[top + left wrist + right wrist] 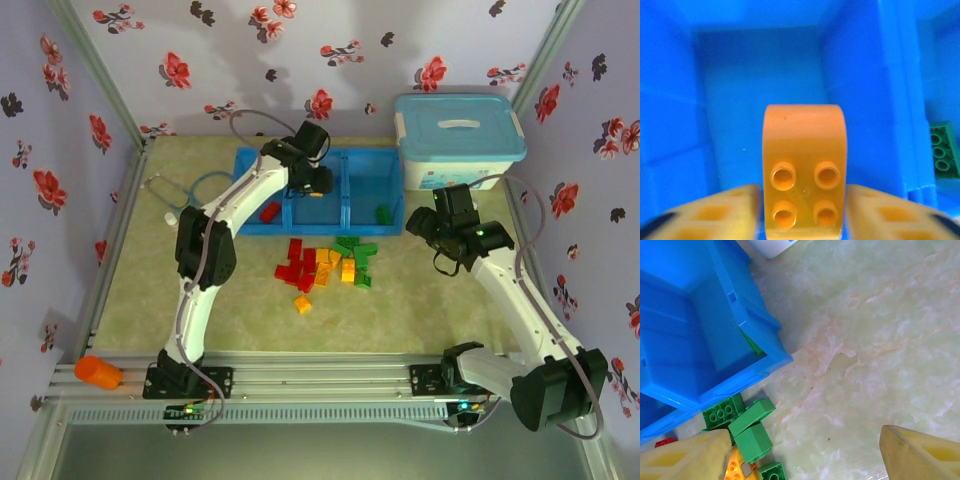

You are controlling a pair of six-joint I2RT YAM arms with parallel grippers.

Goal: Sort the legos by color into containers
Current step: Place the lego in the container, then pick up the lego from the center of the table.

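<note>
Green marbled table (420, 310) within floral walls (80, 90), left gripper (804, 207) pinching orange brick (804, 145) over middle compartment of tray (365, 185), right gripper (802, 447) spread wide beside tray corner, loose bricks (325, 262) piled just before tray

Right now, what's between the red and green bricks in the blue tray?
Top view: the middle compartment, where the left end effector holds an orange plastic brick.

Floral-print walls (400, 40) enclose a pale green marbled tabletop (450, 310).
</note>
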